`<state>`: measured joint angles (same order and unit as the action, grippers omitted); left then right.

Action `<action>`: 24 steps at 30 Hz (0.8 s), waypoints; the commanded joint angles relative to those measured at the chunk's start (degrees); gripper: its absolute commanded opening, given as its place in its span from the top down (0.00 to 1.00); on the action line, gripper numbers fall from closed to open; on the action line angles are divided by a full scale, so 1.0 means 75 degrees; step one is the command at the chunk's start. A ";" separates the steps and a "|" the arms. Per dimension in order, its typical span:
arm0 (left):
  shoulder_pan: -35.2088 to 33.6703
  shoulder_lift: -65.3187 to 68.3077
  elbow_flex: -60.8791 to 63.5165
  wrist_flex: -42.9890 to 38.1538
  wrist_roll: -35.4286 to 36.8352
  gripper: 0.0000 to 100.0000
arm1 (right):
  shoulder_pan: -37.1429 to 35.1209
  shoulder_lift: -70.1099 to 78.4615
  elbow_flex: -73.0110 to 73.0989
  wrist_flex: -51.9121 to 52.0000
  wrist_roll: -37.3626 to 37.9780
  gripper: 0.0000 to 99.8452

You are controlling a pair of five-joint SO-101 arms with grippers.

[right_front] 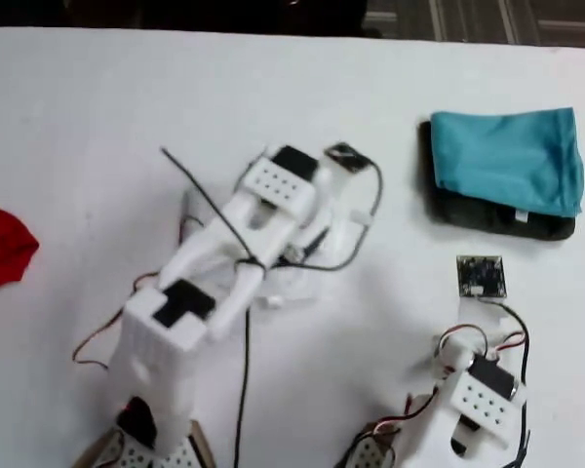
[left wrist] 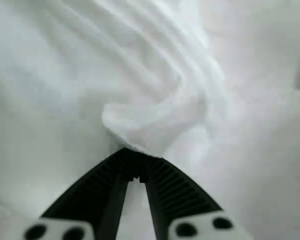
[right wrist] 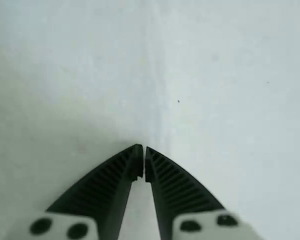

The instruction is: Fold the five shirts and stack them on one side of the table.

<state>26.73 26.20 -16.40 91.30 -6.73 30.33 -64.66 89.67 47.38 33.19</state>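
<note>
A white shirt (left wrist: 155,125) lies crumpled on the white table, and its creased folds show under the left arm (right_front: 292,281). My left gripper (left wrist: 136,159) is shut on a raised fold of that shirt, near the table's middle (right_front: 263,213). A teal folded shirt (right_front: 507,156) rests on a dark folded shirt (right_front: 487,219) at the back right. A red shirt (right_front: 2,246) pokes in at the left edge. My right gripper (right wrist: 143,159) is shut with nothing in it, over bare table at the front right (right_front: 465,434).
Black and red cables (right_front: 244,370) trail from the arms across the front of the table (right_front: 97,117). Beyond the far edge of the table is a dark floor (right_front: 468,19).
</note>
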 commanded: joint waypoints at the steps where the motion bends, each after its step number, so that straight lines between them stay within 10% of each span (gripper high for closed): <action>1: 0.0457 -0.0914 -0.0029 0.0563 0.0035 0.97 | 0.0053 -0.0170 -0.0047 -0.0123 -0.0047 0.98; 24: -0.1078 -0.0844 -0.1377 -0.0774 0.0117 0.97 | 0.0053 -0.0170 -0.0047 -0.0135 -0.0047 0.98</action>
<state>20.75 22.68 -25.98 88.48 -6.90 30.33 -64.66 89.67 47.38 33.19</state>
